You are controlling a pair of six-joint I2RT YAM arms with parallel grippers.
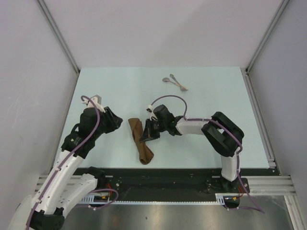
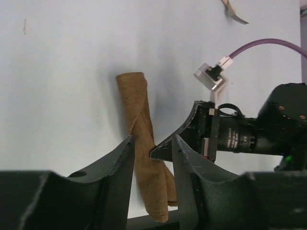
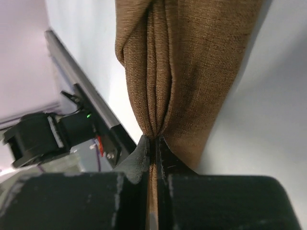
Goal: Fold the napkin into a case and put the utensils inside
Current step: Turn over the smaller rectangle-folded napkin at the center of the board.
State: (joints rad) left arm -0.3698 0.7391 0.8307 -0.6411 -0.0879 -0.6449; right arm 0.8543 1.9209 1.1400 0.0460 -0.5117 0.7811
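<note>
1. Right fingers (image 3: 153, 143) clamped tight on a pleat of the napkin (image 3: 192, 57), a narrow folded strip on the desk (image 1: 120, 91) nearer its front edge; likely pinning the fold.
2. Left fingers (image 2: 152, 141) parted, holding nothing, poised just left of the strip, probably to take over.
3. Utensils (image 1: 175, 82) lie near the far edge, close together; not yet inserted.

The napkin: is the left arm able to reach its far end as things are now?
Probably yes. The left gripper is open beside the napkin, bare table between; the right gripper pinches its middle only.
</note>
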